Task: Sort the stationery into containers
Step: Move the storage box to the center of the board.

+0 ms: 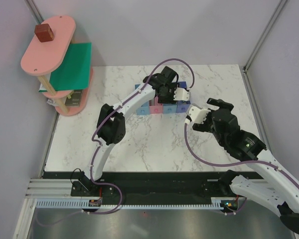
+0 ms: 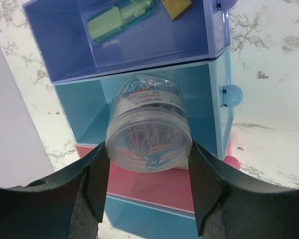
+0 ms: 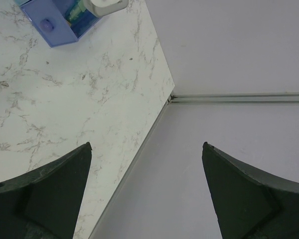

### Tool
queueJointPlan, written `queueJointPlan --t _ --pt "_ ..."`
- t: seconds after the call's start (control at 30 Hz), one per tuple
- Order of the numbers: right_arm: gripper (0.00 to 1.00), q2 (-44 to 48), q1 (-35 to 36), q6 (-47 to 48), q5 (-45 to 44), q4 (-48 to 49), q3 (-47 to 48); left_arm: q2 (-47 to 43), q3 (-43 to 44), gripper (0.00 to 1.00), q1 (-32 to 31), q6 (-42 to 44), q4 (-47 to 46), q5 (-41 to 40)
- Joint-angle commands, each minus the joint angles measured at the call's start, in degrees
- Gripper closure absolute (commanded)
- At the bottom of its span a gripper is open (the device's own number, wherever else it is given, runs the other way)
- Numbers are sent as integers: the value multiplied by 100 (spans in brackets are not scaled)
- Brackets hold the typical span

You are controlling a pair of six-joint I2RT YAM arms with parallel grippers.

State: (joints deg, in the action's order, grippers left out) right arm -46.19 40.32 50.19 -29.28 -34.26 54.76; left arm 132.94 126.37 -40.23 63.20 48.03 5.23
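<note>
My left gripper [image 2: 147, 149] is shut on a clear round tub of coloured paper clips [image 2: 148, 134], the purple-blue bundle, and holds it in the mouth of the light blue bin [image 2: 82, 114]. The purple-blue bin [image 2: 60, 45] beyond it holds the mint-green piece [image 2: 114, 22] and the tan block [image 2: 175, 7]. The pink bin [image 2: 154, 186] and the blue bin [image 2: 149, 219] lie nearer and show nothing inside. In the top view the left gripper [image 1: 182, 93] is over the row of bins [image 1: 162, 107]. My right gripper [image 1: 193, 115] is open and empty just right of the row [image 3: 146, 145]. The markers and the pink-lilac bar are hidden.
The pink-and-green tiered shelf [image 1: 55, 55] stands at the back left with a brown cube [image 1: 44, 33] on top. The right wrist view shows the table's right edge [image 3: 139, 144], the grey wall beyond it, and the purple-blue bin's end [image 3: 60, 22].
</note>
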Motion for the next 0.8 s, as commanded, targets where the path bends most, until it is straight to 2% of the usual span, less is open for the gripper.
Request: queueJointPlan --t 0.0,0.77 --pt "2 -39 -6 -177 -34 69 131 161 231 98 41 280 180 232" --pt "2 -39 -6 -256 115 78 184 -128 213 98 -143 140 1542 804"
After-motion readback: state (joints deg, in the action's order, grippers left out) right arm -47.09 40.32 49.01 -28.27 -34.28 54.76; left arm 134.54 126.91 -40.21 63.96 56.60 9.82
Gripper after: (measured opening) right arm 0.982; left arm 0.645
